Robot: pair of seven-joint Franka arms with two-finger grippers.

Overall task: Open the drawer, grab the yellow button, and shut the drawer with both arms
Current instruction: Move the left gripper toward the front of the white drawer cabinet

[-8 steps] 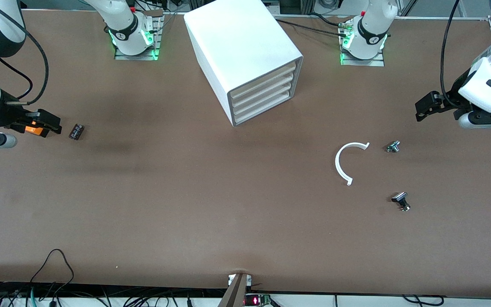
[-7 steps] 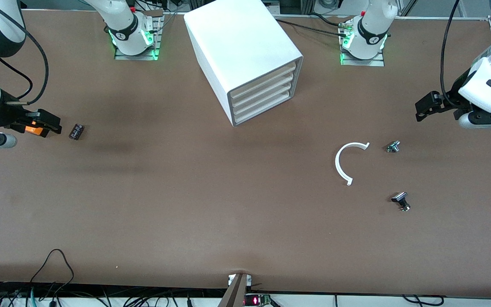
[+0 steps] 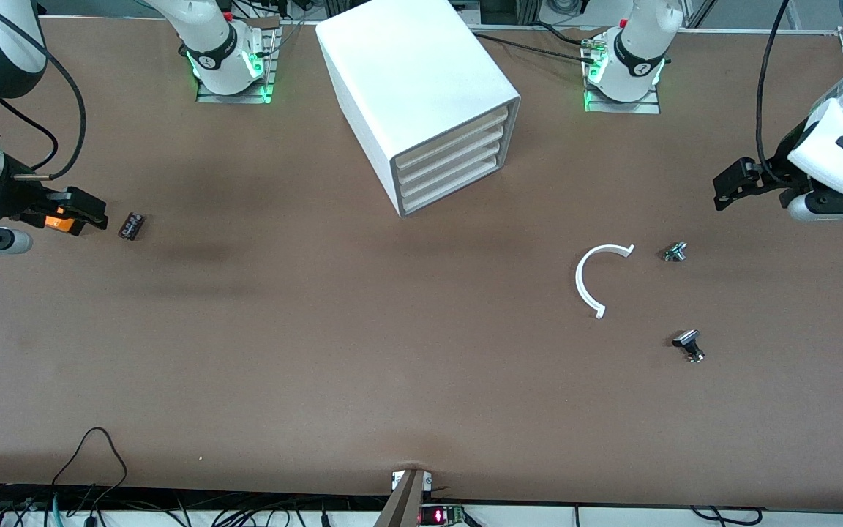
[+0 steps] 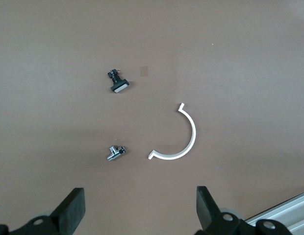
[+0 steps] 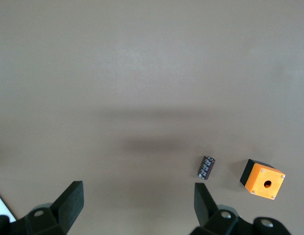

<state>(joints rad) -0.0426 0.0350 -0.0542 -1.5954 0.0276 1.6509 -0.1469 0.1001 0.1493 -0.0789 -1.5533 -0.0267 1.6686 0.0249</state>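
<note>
The white cabinet (image 3: pixel 421 88) stands between the arm bases, its four white drawers (image 3: pixel 451 157) all shut. The orange-capped button shows in the right wrist view. My right gripper (image 3: pixel 88 211) hangs open and empty at the right arm's end of the table, over the orange-capped button (image 3: pixel 61 222). In the right wrist view its fingers (image 5: pixel 71 203) stand wide apart around bare table (image 5: pixel 138 205). My left gripper (image 3: pixel 725 187) hangs open and empty at the left arm's end. In the left wrist view its fingers (image 4: pixel 206 208) are wide apart (image 4: pixel 140 215).
A small black ribbed block (image 3: pixel 131 225) lies beside the orange-capped button with a hole (image 5: pixel 262 178). Near the left arm's end lie a white half-ring (image 3: pixel 597 278), a small metal part (image 3: pixel 675 252) and a black grey-capped part (image 3: pixel 688 344).
Both arms have shifted only very slightly. Nothing on the table has moved.
</note>
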